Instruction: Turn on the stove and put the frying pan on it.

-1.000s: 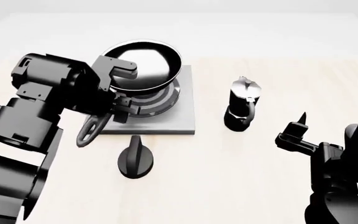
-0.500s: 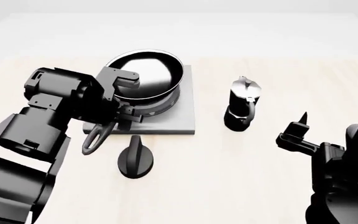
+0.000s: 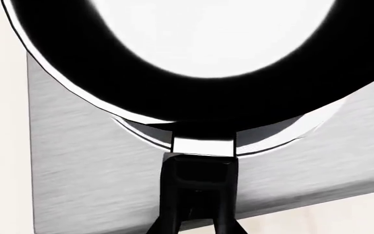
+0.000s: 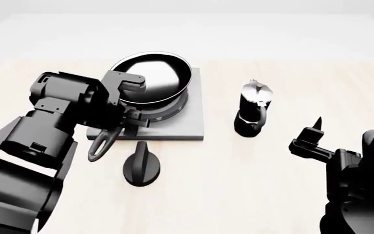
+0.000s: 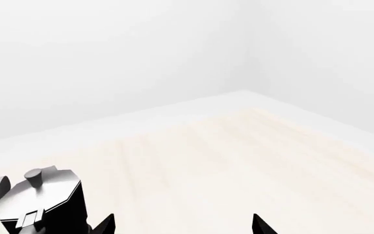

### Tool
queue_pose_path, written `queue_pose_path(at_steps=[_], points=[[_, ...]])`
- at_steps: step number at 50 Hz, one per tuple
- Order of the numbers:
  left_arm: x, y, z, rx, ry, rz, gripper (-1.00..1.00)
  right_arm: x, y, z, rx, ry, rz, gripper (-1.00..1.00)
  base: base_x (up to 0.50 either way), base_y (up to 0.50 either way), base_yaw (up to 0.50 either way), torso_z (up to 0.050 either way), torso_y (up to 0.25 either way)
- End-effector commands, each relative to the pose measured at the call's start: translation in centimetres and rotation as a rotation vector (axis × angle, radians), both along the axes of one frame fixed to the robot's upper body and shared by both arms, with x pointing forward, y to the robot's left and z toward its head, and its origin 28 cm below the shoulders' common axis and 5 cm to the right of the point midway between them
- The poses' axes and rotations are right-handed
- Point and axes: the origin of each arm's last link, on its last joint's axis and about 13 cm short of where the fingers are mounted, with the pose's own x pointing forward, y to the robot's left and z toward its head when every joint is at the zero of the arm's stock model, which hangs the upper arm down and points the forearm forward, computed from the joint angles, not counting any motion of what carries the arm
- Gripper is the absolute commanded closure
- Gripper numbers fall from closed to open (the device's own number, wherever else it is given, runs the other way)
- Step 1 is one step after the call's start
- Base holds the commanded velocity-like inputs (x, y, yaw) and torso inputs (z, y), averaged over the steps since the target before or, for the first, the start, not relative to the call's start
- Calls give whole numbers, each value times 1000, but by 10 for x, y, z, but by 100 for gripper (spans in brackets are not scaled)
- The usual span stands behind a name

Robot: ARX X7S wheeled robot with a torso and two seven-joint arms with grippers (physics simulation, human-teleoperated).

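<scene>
The frying pan [image 4: 153,77] is black with a glossy pale inside and sits over the round burner [image 4: 169,110] of the grey stove plate [image 4: 190,127]. I cannot tell whether it rests fully on the burner. My left gripper [image 4: 125,116] is shut on the pan's long handle [image 4: 101,144], close to the bowl. In the left wrist view the pan [image 3: 219,39] fills the frame, its handle [image 3: 198,180] running between my fingers [image 3: 158,225] above the plate [image 3: 76,161]. The black knob [image 4: 141,165] stands in front of the plate. My right gripper [image 4: 311,132] is open and empty, fingertips [image 5: 105,225] wide apart.
A black-and-silver moka pot [image 4: 253,109] stands right of the stove, between it and my right gripper; it also shows in the right wrist view [image 5: 44,202]. The light wooden tabletop [image 4: 252,185] extends to the right and front. White walls lie behind.
My left arm has shifted a little right and toward me with the pan, and the pan has come lower over the burner. The right arm has not moved.
</scene>
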Motion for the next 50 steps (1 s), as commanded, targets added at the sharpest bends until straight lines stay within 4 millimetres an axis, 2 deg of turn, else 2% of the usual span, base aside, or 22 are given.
queue_pose_path(at_steps=[1, 19, 20, 34, 38, 39, 40, 41, 43, 46, 50], points=[[2, -5, 2, -19, -15, -6, 100, 0, -2, 1, 22, -12, 2, -100, 0, 0, 0, 0, 0], [3, -6, -14, -36, 25, -13, 100, 0, -2, 1, 21, -14, 3, -100, 2, 0, -1, 0, 0], [2, -6, -13, -42, 25, -13, -100, -1, -2, 1, 21, -14, 4, -100, 0, 0, 0, 0, 0], [0, -2, 4, -48, 8, -8, -100, -1, -1, 1, 21, -13, 8, -100, 0, 0, 0, 0, 0], [-4, -1, 26, -30, -23, -26, -100, 0, -1, 1, 22, -12, 6, -100, 0, 0, 0, 0, 0], [-9, 0, 44, -26, -56, -41, -100, 0, -1, 0, 21, -11, 6, -100, 0, 0, 0, 0, 0], [-12, 0, 52, -26, -69, -47, -100, 1, -1, 0, 21, -10, 7, -100, 0, 0, 0, 0, 0], [-20, 1, 71, -18, -92, -56, -100, 1, 0, 0, 19, -9, 8, -100, 0, 0, 0, 0, 0], [-32, 2, 96, -14, -132, -63, -100, 1, 0, 0, 19, -8, 9, -100, 0, 0, 0, 0, 0], [-44, 5, 117, 15, -158, -64, -100, 1, 0, 0, 18, -9, 10, -100, 0, 0, 0, 0, 0], [-70, 8, 159, 48, -225, -64, -100, 1, 2, 0, 16, -8, 16, -100, 0, 0, 0, 0, 0]])
